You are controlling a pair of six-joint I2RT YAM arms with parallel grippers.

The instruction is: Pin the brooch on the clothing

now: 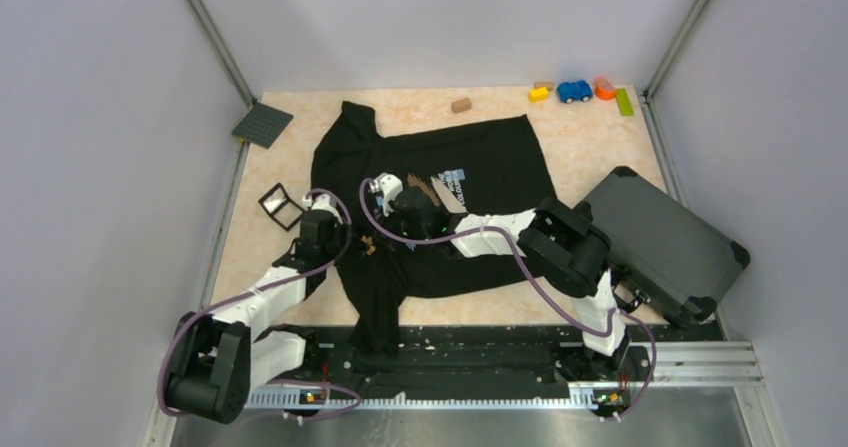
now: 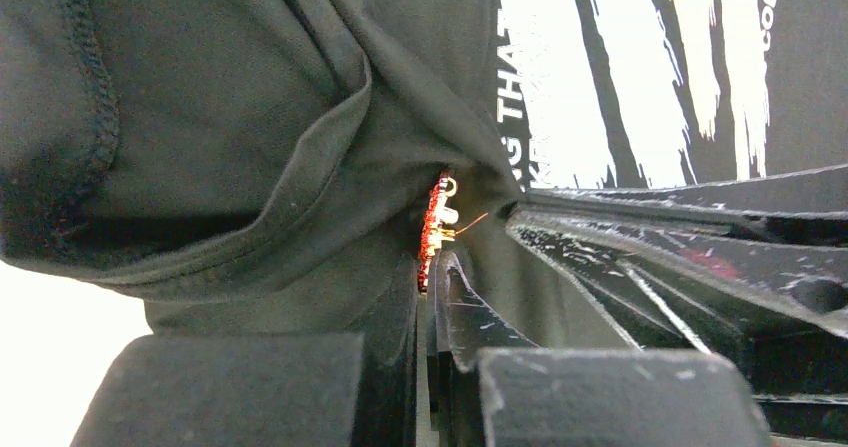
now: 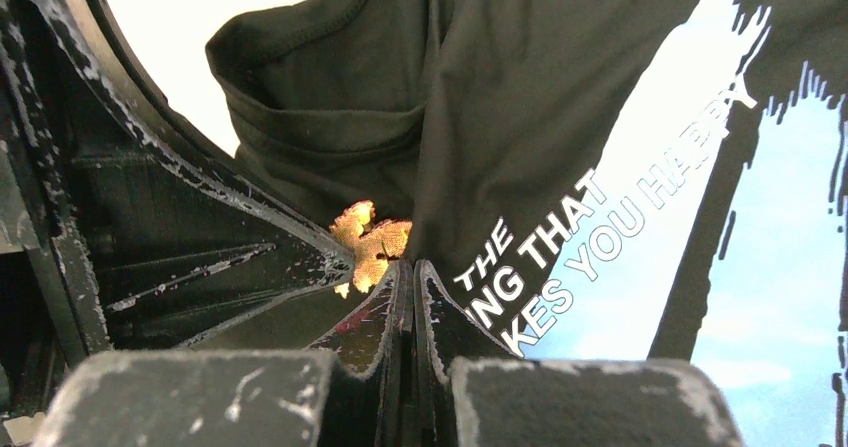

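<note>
The black T-shirt (image 1: 480, 167) lies spread on the table with its print facing up. My left gripper (image 2: 432, 267) is shut on the tiny orange-red brooch (image 2: 436, 222), seen edge-on at its tips against a fold of the shirt (image 2: 250, 147). My right gripper (image 3: 412, 267) is shut on a raised ridge of shirt fabric (image 3: 470, 137) just left of the white text. The brooch (image 3: 370, 245) shows right beside its tips, with the left fingers (image 3: 220, 267) to the left. In the top view both grippers meet at the brooch (image 1: 370, 250) near the shirt's left side.
A dark grey hard case (image 1: 665, 247) lies to the right of the shirt. A small black-framed clear box (image 1: 282, 205) and a grey baseplate (image 1: 262, 124) are at the left. A brown block (image 1: 461, 105), a blue toy car (image 1: 574, 90) and coloured blocks (image 1: 538, 94) sit at the back.
</note>
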